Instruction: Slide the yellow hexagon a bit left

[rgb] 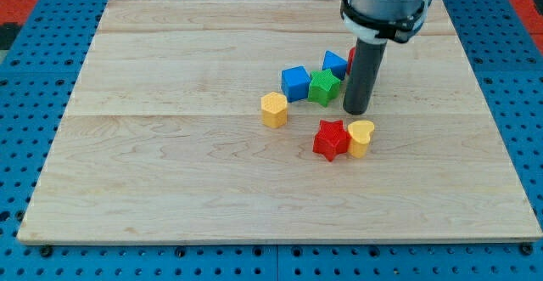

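Note:
The yellow hexagon (274,109) lies near the middle of the wooden board (170,145). My tip (355,111) stands to its right, well apart from it, just right of the green block (323,87) and just above the yellow heart-shaped block (361,137). A blue cube (295,82) sits up and right of the hexagon, touching the green block.
A red star (331,139) touches the yellow heart's left side. A second blue block (334,63) sits above the green one. A red block (350,59) is mostly hidden behind the rod. The board lies on a blue perforated table (25,77).

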Robot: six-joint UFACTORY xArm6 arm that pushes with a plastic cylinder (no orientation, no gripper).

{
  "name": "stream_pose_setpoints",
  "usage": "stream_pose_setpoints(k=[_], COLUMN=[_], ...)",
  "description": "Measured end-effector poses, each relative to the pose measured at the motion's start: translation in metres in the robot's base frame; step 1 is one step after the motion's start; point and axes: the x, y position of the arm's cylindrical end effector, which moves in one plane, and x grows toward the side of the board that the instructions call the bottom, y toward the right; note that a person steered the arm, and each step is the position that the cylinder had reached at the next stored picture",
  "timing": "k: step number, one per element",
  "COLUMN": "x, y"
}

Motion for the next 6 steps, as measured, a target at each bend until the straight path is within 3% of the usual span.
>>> stream_pose_setpoints(k=[1, 3, 5, 6], x=[-0.019, -0.008, 0.030, 0.024], y=[-0.006, -0.024, -0.031, -0.061])
